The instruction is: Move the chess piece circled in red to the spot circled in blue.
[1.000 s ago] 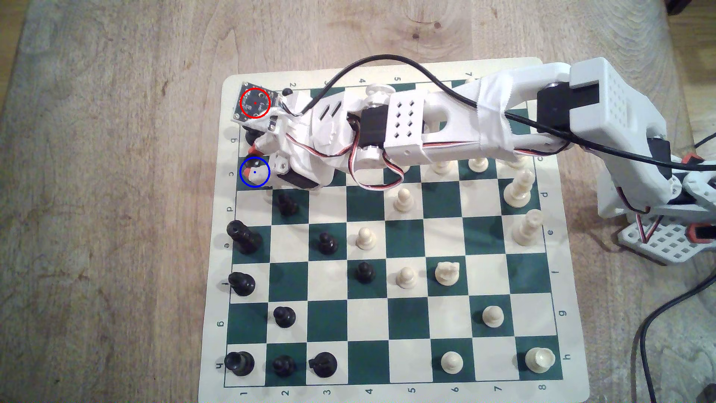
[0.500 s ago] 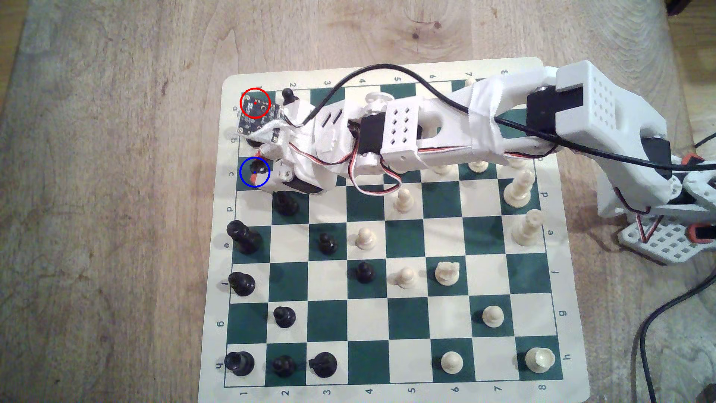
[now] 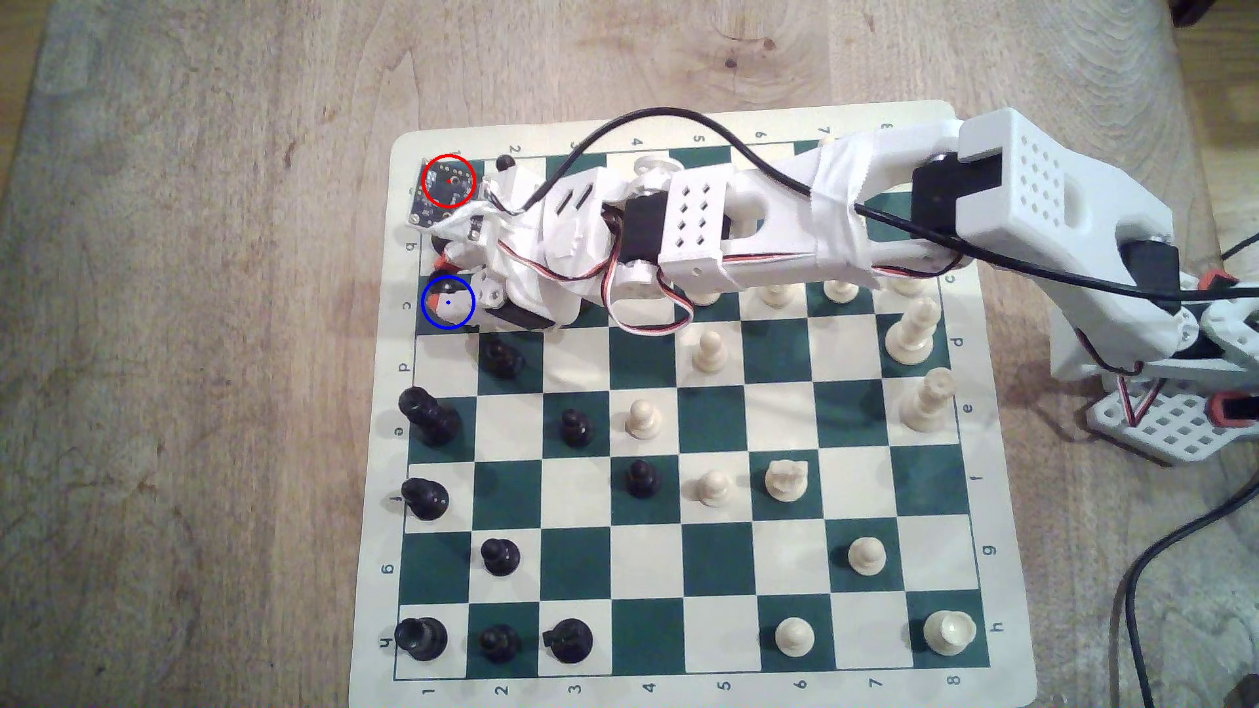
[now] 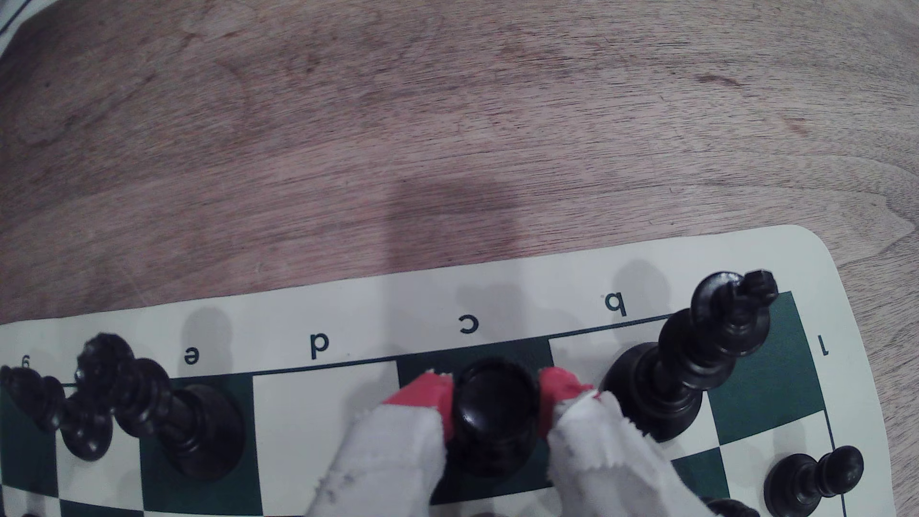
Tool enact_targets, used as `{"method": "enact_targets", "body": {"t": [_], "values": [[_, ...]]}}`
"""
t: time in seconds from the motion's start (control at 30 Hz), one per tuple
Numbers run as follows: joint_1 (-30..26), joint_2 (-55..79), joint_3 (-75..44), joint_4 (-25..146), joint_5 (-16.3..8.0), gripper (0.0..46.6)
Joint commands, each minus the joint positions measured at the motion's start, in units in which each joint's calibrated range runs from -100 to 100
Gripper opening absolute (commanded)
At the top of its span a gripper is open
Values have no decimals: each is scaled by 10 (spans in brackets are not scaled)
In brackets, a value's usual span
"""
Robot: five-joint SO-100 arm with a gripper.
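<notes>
Wooden table [image 3: 204, 340] under your chessboard [image 3: 681, 436]. Near first in the wrist view: gripper [image 4: 495, 397] has its red-tipped fingers [image 4: 422, 397] clenched on the stout black piece [image 4: 492, 412], which sits over the green c-file edge square [image 4: 522, 348] with the blue ring; tall black piece [image 4: 696, 358] just beside, bare wood beyond

Blue-ringed square [image 3: 464, 320] – mostly hidden under the pincer [image 4: 495, 397].

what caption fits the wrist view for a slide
Red-tipped gripper closed on a black chess piece on the green c-file square, beside a taller black piece.
</notes>
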Motion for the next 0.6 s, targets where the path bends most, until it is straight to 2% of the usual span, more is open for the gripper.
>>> {"method": "enact_targets", "body": {"t": [0.0,0.03,0.1,0.23,0.43,0.57], "values": [[8,-14,-53,-11,2,3],[7,-14,-53,-11,1,5],[6,-16,-53,-15,0,64],[6,-19,-53,-15,0,106],[8,-31,-55,-15,-4,151],[10,-44,-60,-12,-5,163]]}}
